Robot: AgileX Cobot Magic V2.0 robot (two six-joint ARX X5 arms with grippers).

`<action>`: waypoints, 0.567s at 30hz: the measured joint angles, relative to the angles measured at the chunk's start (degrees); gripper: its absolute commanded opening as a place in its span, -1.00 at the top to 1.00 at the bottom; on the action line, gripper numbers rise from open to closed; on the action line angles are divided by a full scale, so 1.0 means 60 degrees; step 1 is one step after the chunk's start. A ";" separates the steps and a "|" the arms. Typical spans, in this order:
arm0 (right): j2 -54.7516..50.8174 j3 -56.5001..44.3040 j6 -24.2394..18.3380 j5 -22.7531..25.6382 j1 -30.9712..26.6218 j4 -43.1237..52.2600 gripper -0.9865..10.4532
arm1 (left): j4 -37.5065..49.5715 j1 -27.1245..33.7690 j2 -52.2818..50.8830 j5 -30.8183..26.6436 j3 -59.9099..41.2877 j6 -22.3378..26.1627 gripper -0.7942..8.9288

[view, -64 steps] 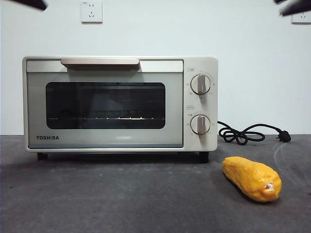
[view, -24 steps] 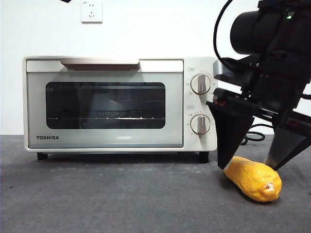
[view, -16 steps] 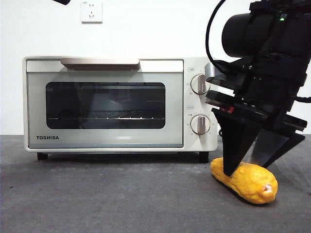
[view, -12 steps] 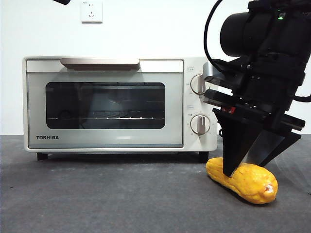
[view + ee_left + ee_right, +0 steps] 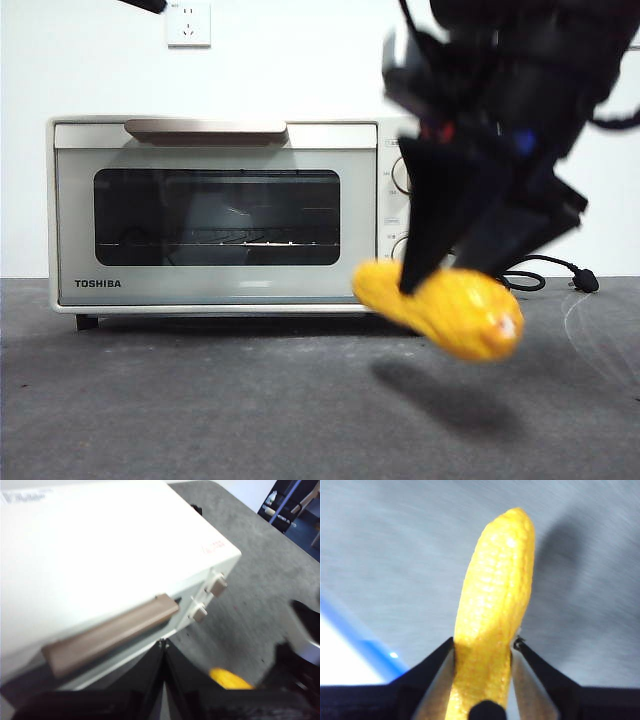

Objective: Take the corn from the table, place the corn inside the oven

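Aloft: corn (image 5: 455, 312) in right hand (image 5: 482, 647).

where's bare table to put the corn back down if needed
Bare table runs along the whole front of the oven, from the left edge to the corn's shadow. It is crowded on the right: the right tool holds the corn above the table, with the black cord behind.

Right pincer (image 5: 482, 652) clamped on its load, raised; left pincer (image 5: 163, 647) pressed together, aloft.
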 measured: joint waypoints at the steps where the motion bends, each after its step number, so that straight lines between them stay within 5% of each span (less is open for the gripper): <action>1: -0.0244 0.0000 0.0069 0.0004 0.0138 -0.0004 0.85 | 0.0168 0.0000 0.0120 -0.0004 0.0000 0.0000 0.85; 17: -0.4084 0.0000 0.1060 -0.0047 0.0634 -0.0004 0.85 | 0.1974 0.0000 0.1887 -0.0506 0.0000 0.0000 0.85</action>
